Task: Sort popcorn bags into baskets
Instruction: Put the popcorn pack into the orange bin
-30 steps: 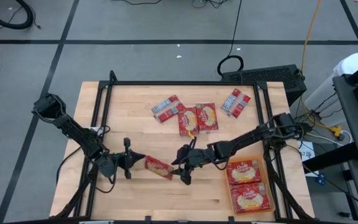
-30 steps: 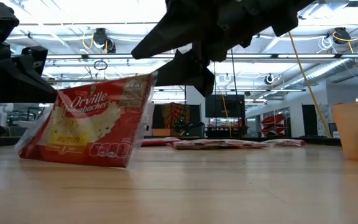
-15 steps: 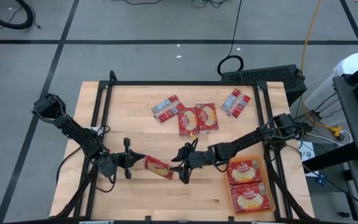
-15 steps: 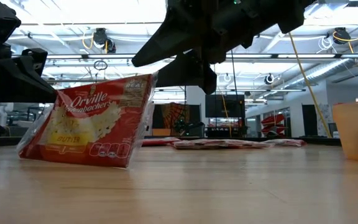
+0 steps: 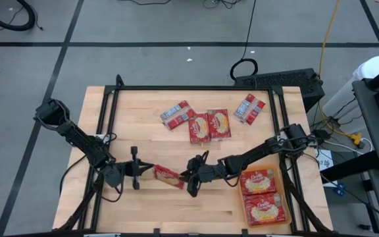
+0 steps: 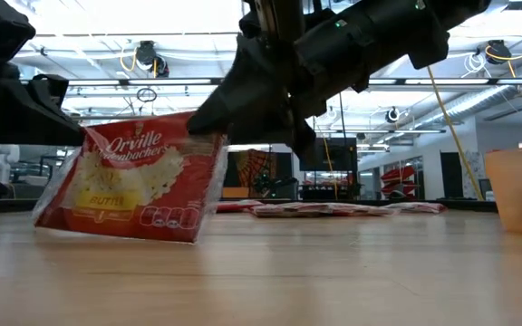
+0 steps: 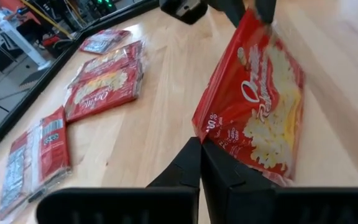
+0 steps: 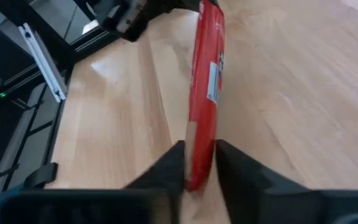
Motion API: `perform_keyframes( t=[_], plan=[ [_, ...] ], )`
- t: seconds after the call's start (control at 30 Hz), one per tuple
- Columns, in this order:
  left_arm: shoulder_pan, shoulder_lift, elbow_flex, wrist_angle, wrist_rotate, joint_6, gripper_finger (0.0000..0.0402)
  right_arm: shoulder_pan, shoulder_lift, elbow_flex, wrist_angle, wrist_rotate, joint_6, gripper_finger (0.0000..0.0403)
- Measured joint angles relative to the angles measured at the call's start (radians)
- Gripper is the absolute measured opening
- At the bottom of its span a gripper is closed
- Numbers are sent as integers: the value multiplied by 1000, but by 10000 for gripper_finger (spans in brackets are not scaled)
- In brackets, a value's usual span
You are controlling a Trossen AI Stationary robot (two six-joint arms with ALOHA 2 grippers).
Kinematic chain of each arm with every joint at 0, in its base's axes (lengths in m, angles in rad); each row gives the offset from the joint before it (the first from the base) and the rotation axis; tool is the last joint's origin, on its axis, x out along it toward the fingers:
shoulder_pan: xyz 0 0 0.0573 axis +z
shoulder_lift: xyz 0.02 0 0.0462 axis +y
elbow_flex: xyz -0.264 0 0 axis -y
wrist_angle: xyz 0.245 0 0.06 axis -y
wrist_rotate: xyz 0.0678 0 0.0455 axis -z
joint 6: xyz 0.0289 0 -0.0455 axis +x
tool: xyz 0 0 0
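One red popcorn bag (image 5: pixel 168 176) with a yellow-cream picture stands on edge near the table's front middle, between my two grippers. My left gripper (image 5: pixel 145 172) is shut on its left end. My right gripper (image 5: pixel 188 178) has closed on its right end, and the right wrist view shows the bag (image 8: pixel 207 81) edge-on. Whether the bag's lower edge (image 6: pixel 116 231) rests on the table I cannot tell. The orange basket (image 6: pixel 519 186) sits at the front right with two bags in it. My left gripper pinches the bag's left edge (image 7: pixel 202 132) between its two shut fingers. They come nearly level from the table's left. The bag stands upright on its long side, slightly tilted. My right gripper has one finger (image 8: pixel 174 160) on each face of the bag's right end, at the upper corner (image 6: pixel 212 136). It slants down from the table's right.
Several more bags lie flat at the far middle: a grey-panelled one (image 5: pixel 176 114), two picture-side-up ones (image 5: pixel 209 125) and another grey-panelled one (image 5: pixel 249 108). A black frame (image 5: pixel 104 118) runs round the tabletop. Bare wood lies along the near edge.
My right gripper has come down toward the bag and drawn its wide-spread fingers together on the bag's upper right corner. My left gripper has rolled a little, and the bag has turned slightly with it, now standing a bit more upright.
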Motion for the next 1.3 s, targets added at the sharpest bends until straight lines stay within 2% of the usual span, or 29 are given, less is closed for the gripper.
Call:
perform_keyframes(
  t=[0.07,0.13,0.33,0.47,0.6,0.8,0.97,1.3],
  plan=[
    [0,0,0,22,0,-15,11,2,0,0,-7,-1,0,36],
    [0,0,0,54,5,-29,14,10,0,0,-12,-3,-13,11],
    [0,0,0,160,30,-20,30,12,-72,0,-176,-59,-9,12],
    [0,0,1,194,10,-14,83,20,-182,-1,-372,-113,-8,5],
    [0,0,1,193,-8,-86,136,43,-334,-1,-602,-128,30,5],
    [0,0,1,190,-9,-206,179,103,-566,0,-865,-135,205,4],
    [0,0,1,190,-9,-273,190,172,-725,0,-1082,-146,325,3],
    [0,0,1,189,-9,-289,176,265,-926,0,-1510,-361,559,4]
  ],
)
